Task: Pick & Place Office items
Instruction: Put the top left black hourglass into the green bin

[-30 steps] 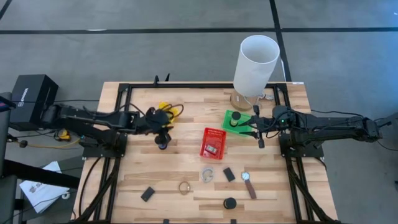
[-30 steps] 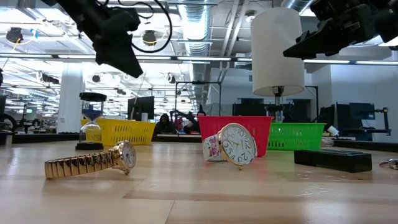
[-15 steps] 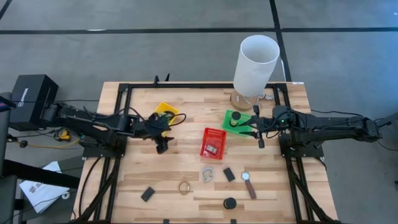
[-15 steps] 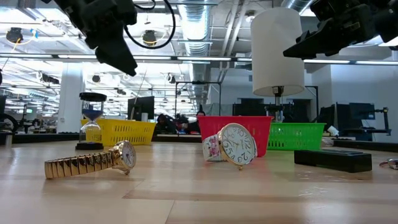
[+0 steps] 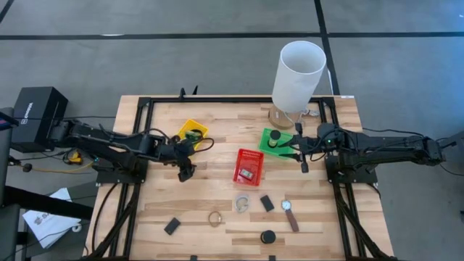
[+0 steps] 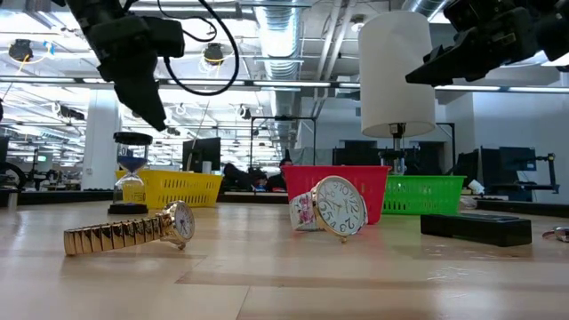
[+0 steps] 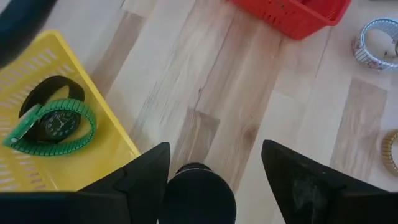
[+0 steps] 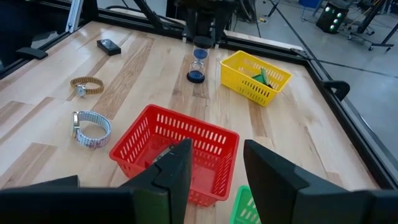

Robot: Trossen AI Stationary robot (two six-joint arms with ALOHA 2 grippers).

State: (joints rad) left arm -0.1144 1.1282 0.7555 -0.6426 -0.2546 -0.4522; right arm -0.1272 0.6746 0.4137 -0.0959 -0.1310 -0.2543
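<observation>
Overhead, the wooden table (image 5: 217,123) carries a yellow basket (image 5: 190,130) holding a green watch (image 7: 53,124). Just beside that basket stands an hourglass (image 5: 187,172), directly under the left gripper (image 5: 186,168), whose fingers are spread apart around it. Across the table, the right gripper (image 5: 301,156) hangs beside the green basket (image 5: 274,142), fingers parted and empty.

The dial of the watch (image 6: 339,207) standing before the red basket (image 6: 336,180) in the low view carries a ring of hour numerals, large enough to read one by one. A pale mark on the black box (image 5: 34,107) beside the worktop is illegible.
</observation>
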